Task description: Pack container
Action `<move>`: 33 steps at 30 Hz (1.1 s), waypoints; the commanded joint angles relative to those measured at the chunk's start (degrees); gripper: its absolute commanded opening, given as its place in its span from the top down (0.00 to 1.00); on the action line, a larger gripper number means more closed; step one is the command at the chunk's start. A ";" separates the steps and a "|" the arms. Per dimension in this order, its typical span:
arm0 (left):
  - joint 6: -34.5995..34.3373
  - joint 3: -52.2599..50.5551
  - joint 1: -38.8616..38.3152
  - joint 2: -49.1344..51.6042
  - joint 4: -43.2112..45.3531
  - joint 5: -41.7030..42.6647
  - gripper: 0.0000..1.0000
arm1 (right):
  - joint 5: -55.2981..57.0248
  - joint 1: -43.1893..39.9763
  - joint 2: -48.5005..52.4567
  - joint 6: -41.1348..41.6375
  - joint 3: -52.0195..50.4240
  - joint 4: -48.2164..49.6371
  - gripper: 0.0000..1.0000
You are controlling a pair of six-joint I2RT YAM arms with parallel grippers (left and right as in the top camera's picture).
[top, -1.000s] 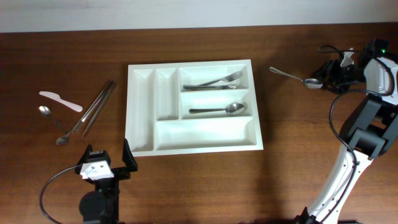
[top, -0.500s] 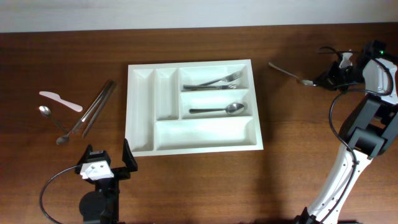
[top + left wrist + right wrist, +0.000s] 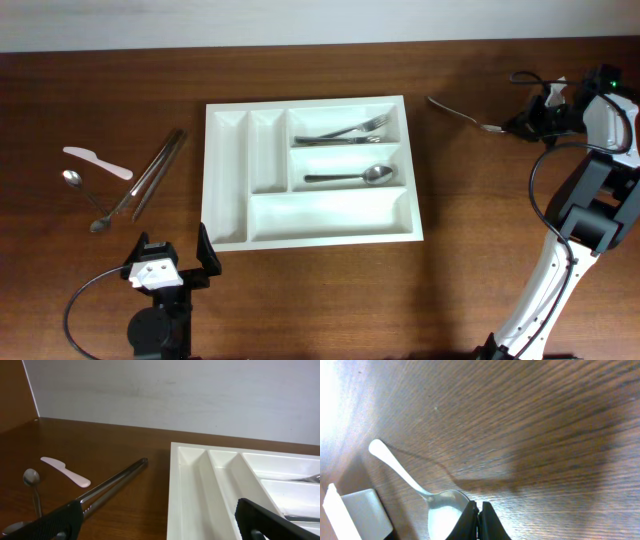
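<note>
Right tool [image 3: 512, 125]: pressed together, pinching a spoon [image 3: 465, 114] by the edge of its bowl. The handle juts leftward from the tool and slightly away from the robot. It seems clear of the counter [image 3: 480, 250], since its shadow lies apart from it in the wrist view.

Tray [image 3: 310, 103]: white, five compartments, flat on the counter. It lies well to the left of the right tool and a little nearer the robot. Its long side runs left to right, roughly in line with the spoon's handle.

Left tool [image 3: 172, 252]: spread wide, holding nothing, just short of the tray's near left corner. It is the nearer of the two, but the right arm has the piece.

Contents: forks [image 3: 345, 130] in the far long compartment; stored spoon [image 3: 350, 177] in the middle one, bowl toward the right tool. Remaining compartments bare.

Loose stock ahead and left of the left tool: metal knife, white knife [image 3: 97, 161], two spoons [image 3: 85, 195].

Markings: none legible.
</note>
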 commanded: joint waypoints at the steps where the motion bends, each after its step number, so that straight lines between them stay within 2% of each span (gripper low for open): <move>1: 0.92 -0.28 -0.24 -0.50 -0.09 0.63 0.01 | -2.27 0.33 0.94 -0.09 -0.61 0.22 0.96; 15: 0.92 -0.28 -0.24 -0.48 -0.09 0.63 0.01 | -2.64 0.15 0.90 -1.20 -0.50 0.98 0.96; 23: 0.92 -0.28 -0.24 -0.50 -0.09 0.63 0.01 | -0.28 -2.86 0.90 0.11 -0.50 1.64 0.96; 33: 0.92 -0.28 -0.24 -0.50 -0.09 0.63 0.01 | 0.20 -4.13 0.90 -0.11 -0.52 -3.80 0.96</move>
